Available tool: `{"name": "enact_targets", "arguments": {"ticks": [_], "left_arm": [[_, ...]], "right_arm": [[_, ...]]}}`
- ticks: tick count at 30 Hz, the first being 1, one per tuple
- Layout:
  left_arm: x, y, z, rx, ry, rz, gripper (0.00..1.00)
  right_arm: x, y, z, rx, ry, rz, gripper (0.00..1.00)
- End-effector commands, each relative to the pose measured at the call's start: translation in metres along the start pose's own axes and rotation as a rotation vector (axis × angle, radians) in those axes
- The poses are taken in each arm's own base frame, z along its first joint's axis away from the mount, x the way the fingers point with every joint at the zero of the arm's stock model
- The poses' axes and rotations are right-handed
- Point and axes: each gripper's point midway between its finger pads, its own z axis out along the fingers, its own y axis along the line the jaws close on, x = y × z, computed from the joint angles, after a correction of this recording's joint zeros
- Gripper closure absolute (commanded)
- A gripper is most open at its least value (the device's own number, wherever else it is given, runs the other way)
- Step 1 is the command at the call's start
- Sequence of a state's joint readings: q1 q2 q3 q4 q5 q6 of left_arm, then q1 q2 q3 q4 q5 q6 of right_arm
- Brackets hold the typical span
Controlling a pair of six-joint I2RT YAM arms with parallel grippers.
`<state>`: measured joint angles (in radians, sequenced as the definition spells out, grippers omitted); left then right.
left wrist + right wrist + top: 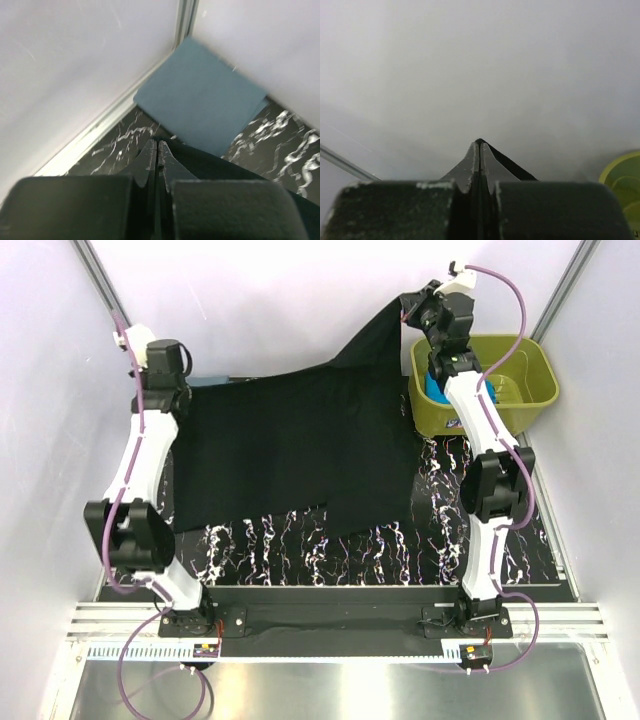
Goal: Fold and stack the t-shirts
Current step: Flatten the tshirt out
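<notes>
The large black t-shirt lies spread over the marbled table, and its far right corner is lifted up. My left gripper is shut on the shirt's far left corner, low at the table; the left wrist view shows the gripper pinching black cloth. My right gripper is shut on the raised far right corner, as its wrist view shows, with black cloth beside the tips. The slate grey-blue t-shirt lies folded in the far left corner. The turquoise-blue t-shirt sits in the tub, mostly hidden by the right arm.
The olive-green tub stands at the far right, its rim also in the right wrist view. White walls close in the back and sides. Bare marbled tabletop shows in front of the black shirt.
</notes>
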<state>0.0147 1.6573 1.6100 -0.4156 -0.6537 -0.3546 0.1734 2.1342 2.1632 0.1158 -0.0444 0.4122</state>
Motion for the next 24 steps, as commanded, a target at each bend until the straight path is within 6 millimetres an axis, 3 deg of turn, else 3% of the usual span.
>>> {"name": "enact_targets", "arguments": {"ticks": [1,3,4,5,6,7,8,9,11,12,14,15,19,24], "left_arm": [[-0.091,0.015,-0.049,0.059,-0.214,-0.126,1.00],[-0.101,0.018,-0.062,0.087,-0.235,-0.138,1.00],[-0.114,0.024,-0.078,0.107,-0.266,-0.162,1.00],[-0.118,0.026,-0.085,0.120,-0.277,-0.168,1.00],[-0.124,0.029,-0.095,0.141,-0.292,-0.181,1.00],[-0.136,0.036,-0.112,0.161,-0.324,-0.203,1.00],[-0.142,0.041,-0.122,0.173,-0.341,-0.217,1.00],[-0.148,0.042,-0.132,0.198,-0.356,-0.231,1.00],[-0.167,0.057,-0.163,0.232,-0.406,-0.281,1.00],[-0.178,0.063,-0.177,0.251,-0.433,-0.303,1.00],[-0.202,0.080,-0.215,0.286,-0.502,-0.355,1.00],[-0.210,0.088,-0.228,0.286,-0.530,-0.373,1.00],[-0.245,0.126,-0.301,0.348,-0.670,-0.465,1.00],[-0.273,0.174,-0.366,0.393,-0.818,-0.568,1.00]], "right_arm": [[-0.095,0.054,-0.034,-0.121,-0.166,-0.002,1.00],[-0.116,0.067,-0.056,-0.138,-0.191,0.005,1.00],[-0.124,0.072,-0.066,-0.150,-0.202,0.005,1.00],[-0.120,0.070,-0.073,-0.144,-0.193,0.008,1.00],[-0.147,0.087,-0.098,-0.172,-0.242,0.013,1.00],[-0.158,0.092,-0.110,-0.179,-0.261,0.013,1.00],[-0.154,0.091,-0.119,-0.175,-0.253,0.012,1.00],[-0.181,0.106,-0.146,-0.199,-0.300,0.012,1.00],[-0.198,0.115,-0.172,-0.210,-0.331,0.010,1.00],[-0.216,0.125,-0.199,-0.227,-0.367,0.010,1.00],[-0.226,0.131,-0.223,-0.232,-0.384,0.010,1.00],[-0.247,0.142,-0.250,-0.251,-0.430,0.014,1.00],[-0.281,0.161,-0.311,-0.280,-0.506,0.009,1.00],[-0.321,0.185,-0.386,-0.333,-0.618,0.014,1.00]]}}
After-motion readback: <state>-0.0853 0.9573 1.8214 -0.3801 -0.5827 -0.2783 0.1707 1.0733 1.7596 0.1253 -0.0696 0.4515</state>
